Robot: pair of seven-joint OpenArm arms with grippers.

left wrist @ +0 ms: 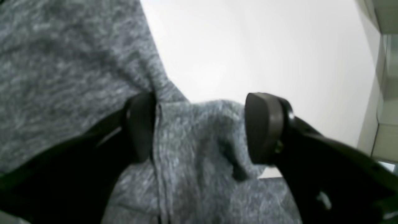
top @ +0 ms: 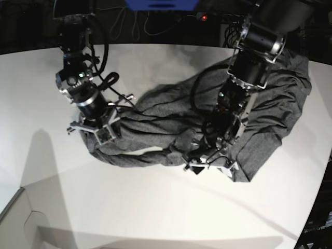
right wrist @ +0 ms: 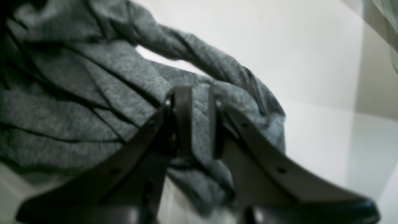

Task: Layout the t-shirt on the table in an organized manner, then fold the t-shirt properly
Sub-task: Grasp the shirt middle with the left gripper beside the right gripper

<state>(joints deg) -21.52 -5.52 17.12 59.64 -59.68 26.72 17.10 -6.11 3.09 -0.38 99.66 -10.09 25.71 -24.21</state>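
The t-shirt [top: 171, 127] lies crumpled across the far right part of the table [top: 155, 207], not yet spread flat. The left gripper [left wrist: 199, 130] stands over a bump of cloth at the shirt's near edge, with its jaws wide apart. The right gripper [right wrist: 199, 119] is at the shirt's left end, and its jaws are nearly shut above the grey cloth.

Base view looks down from overhead; both wrist views sit close over the t-shirt [top: 171, 124]
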